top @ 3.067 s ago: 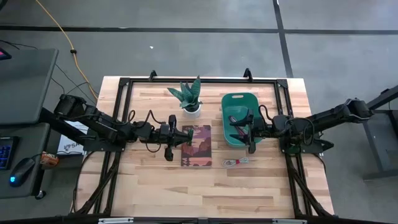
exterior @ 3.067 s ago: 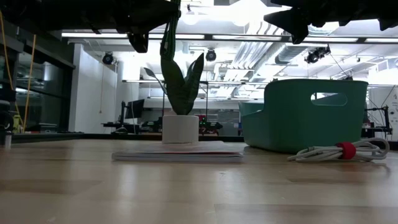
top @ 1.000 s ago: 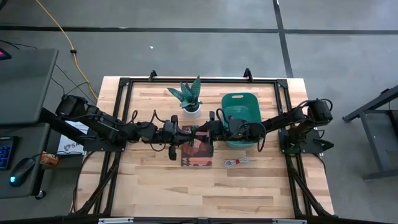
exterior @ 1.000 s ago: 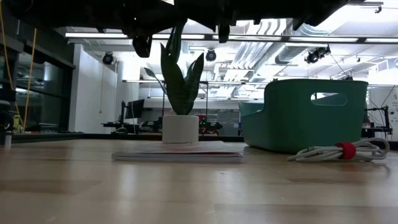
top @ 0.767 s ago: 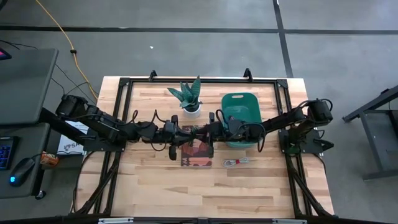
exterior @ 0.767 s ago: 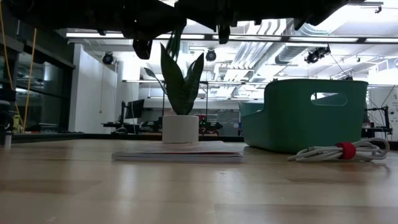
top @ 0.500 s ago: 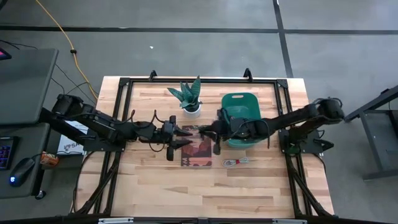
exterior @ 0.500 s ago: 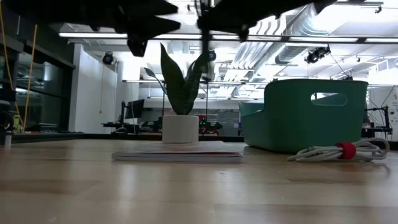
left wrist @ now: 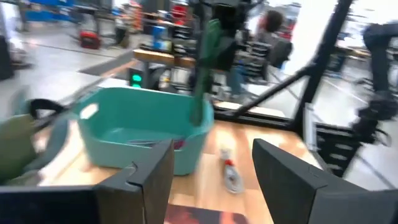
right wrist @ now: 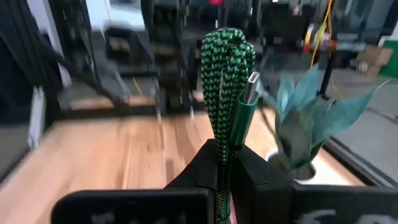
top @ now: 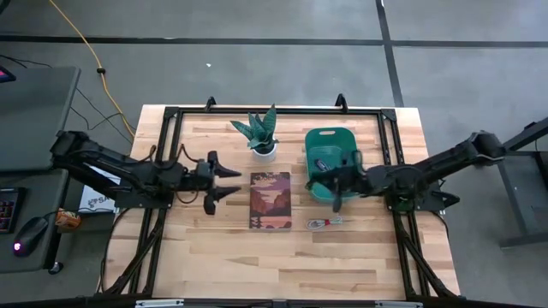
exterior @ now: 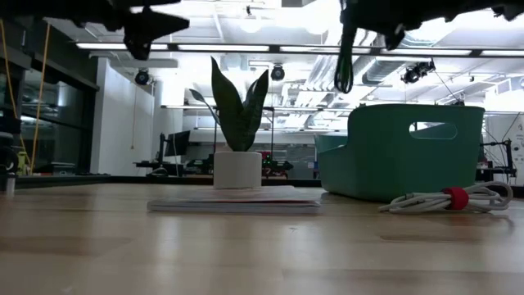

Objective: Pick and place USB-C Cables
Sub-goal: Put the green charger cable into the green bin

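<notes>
Green braided USB-C cable (right wrist: 228, 81) was pinched upright between the fingers of the right hand (top: 336, 190), which had just swung back from over the notebook (top: 271, 200) to the teal bin's (top: 346, 139) near edge, so a drop into the bin looked imminent. Left hand (top: 224, 179) had pulled away towards its own side of the worktop (top: 214, 257), fingers half open and holding nothing; the handover appeared done. A white cable bundle with a red tie (top: 324, 223) lay in front of the bin, probably next. The potted plant (top: 261, 133) stood behind the notebook. The pale wooden worktop sat on grey floor; a lit workshop lay beyond.
</notes>
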Controlling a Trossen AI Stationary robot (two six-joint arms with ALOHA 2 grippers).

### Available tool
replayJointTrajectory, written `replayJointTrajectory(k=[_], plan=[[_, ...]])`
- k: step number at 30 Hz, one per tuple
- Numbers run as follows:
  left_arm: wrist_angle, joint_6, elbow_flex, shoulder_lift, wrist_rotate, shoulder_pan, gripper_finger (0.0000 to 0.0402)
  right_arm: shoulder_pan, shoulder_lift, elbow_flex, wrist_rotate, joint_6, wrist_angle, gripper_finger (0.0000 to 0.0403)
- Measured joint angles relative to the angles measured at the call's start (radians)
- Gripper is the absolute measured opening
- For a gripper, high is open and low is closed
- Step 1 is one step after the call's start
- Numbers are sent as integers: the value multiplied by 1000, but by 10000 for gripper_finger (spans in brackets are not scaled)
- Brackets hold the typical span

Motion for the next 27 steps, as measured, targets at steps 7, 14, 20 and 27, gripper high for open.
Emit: replayJointTrajectory(k=[7, 14, 20, 27], plan=[[53, 3, -62, -61, -80, 4, 196, -1, -103, -100, 6, -18, 92, 3], [60, 3, -62, -61, -82, 3, 196, -1, -102, -101, 17, -19, 97, 3], [60, 2, -62, -61, -83, 3, 196, -1, -102, -101, 62, -18, 95, 3], [60, 2, -62, -61, -83, 3, 196, -2, -99, -34, 266, 74, -76, 2]])
